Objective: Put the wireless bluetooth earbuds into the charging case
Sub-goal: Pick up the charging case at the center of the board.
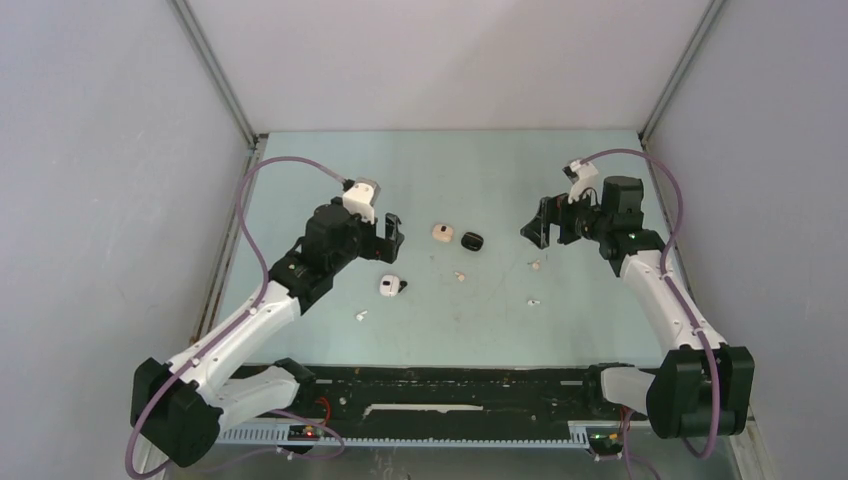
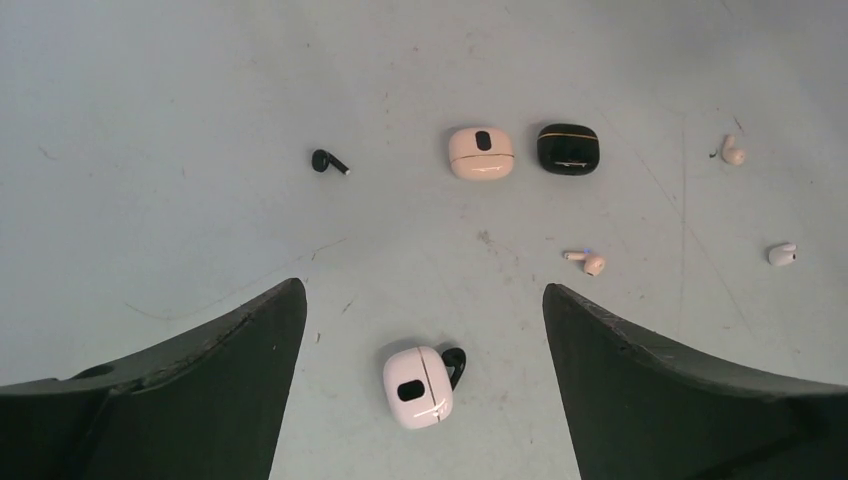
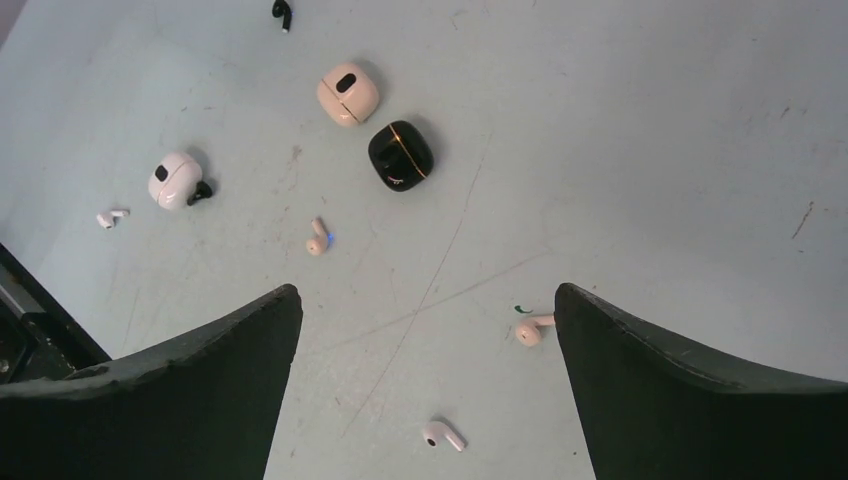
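The table (image 1: 480,170) is pale green and scratched, with grey walls around it. The left arm (image 1: 250,320) reaches toward its middle and the right arm (image 1: 665,295) toward its right side. The left gripper (image 1: 392,238) has its jaws spread wide and holds nothing; in the left wrist view the white case (image 2: 418,386) lies on the table between its fingers. The right gripper (image 1: 532,225) is also wide apart and empty.

There are three cases, and all of them look closed. The beige case (image 2: 481,152) and the black case (image 2: 568,148) lie just beside each other, farther from the arms than the white one.

The earbuds are scattered on the table, none in a case. One black earbud (image 2: 455,362) touches the side of the white case, and a second black earbud (image 2: 328,161) lies well apart from it, near the beige case. A beige earbud (image 3: 317,240) lies between the cases and the right gripper, and a second beige earbud (image 3: 532,330) lies just beside one right finger. A white earbud (image 3: 442,435) lies between the right fingers, and a second white earbud (image 3: 110,216) is near the white case.

I think the buds are very light, hard and smooth, so they can slip or jump out of the fingers easily. The short stem seems the best place to pinch, gently. A lid must probably be opened first, and each colour should go to its matching case.
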